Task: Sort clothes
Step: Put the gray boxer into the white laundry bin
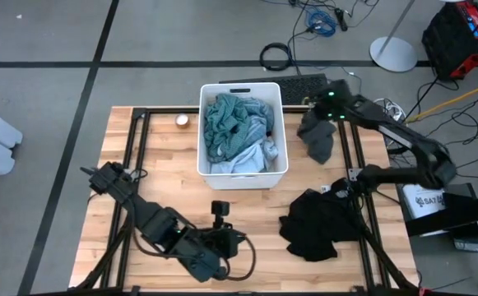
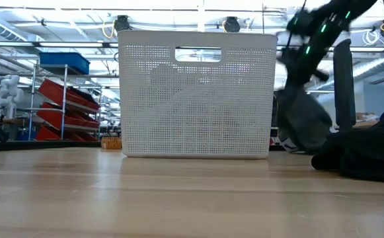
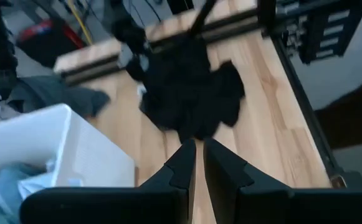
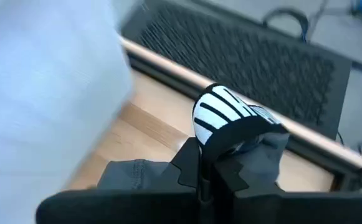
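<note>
The white bin [image 1: 281,123] stands at the table's far middle with teal [image 1: 226,119] and light blue clothes [image 1: 243,158] inside. To its right hangs a dark grey garment [image 1: 316,136], with my right gripper [image 4: 200,163] shut on it; the low view shows the garment [image 2: 304,122] drooping below the arm. A black pile of clothes [image 1: 313,224] lies on the table's near right, also in the left wrist view [image 3: 190,93]. My left gripper [image 3: 198,152] hovers slightly open above the near middle of the table, pointing toward the black pile and holding nothing. My right gripper pinches a bunched fold of the dark grey garment [image 4: 255,155] between its two fingers, slanting down from above. A white patch with dark stripes [image 4: 221,112] bulges just past the fingertips. The garment hangs slack below; whether its lower end [image 2: 307,147] touches the table I cannot tell.
A dark keyboard [image 1: 276,86] lies just beyond the table's far edge behind the bin. A small round object [image 1: 182,121] sits left of the bin. Black frame rails [image 1: 362,222] run along the table's sides. Bare wood lies left of and in front of the bin.
</note>
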Robot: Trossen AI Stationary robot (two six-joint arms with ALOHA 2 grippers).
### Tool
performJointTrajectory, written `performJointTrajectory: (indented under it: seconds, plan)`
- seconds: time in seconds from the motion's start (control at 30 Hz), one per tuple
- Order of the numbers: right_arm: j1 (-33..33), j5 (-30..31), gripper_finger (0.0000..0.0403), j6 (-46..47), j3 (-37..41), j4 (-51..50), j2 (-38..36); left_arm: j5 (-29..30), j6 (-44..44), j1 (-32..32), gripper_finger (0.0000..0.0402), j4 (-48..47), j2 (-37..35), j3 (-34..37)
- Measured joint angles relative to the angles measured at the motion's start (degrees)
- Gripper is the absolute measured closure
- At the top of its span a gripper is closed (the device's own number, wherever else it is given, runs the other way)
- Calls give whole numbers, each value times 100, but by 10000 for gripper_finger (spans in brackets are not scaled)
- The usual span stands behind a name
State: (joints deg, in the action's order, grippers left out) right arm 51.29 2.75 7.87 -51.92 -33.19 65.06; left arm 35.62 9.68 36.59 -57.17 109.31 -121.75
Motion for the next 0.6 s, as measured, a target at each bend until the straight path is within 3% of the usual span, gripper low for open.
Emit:
performJointTrajectory:
  seconds: [0.2, 0.37, 0.47, 0.6]
  plan:
    - [-151, -599, 401, 3, -768, -1017, -1230, 133, -211, 61, 361, 107, -41, -2]
    - [-387, -1500, 402, 159, -1309, -1701, -2099, 140, -186, 14, 361, 88, -41, -2]
    - [-554, -2233, 402, 373, -1432, -1779, -2582, 147, -232, 14, 361, 98, -41, -2]
    - [-746, -3694, 403, 762, -1442, -1664, -3182, 155, -256, -5, 361, 221, -41, -2]
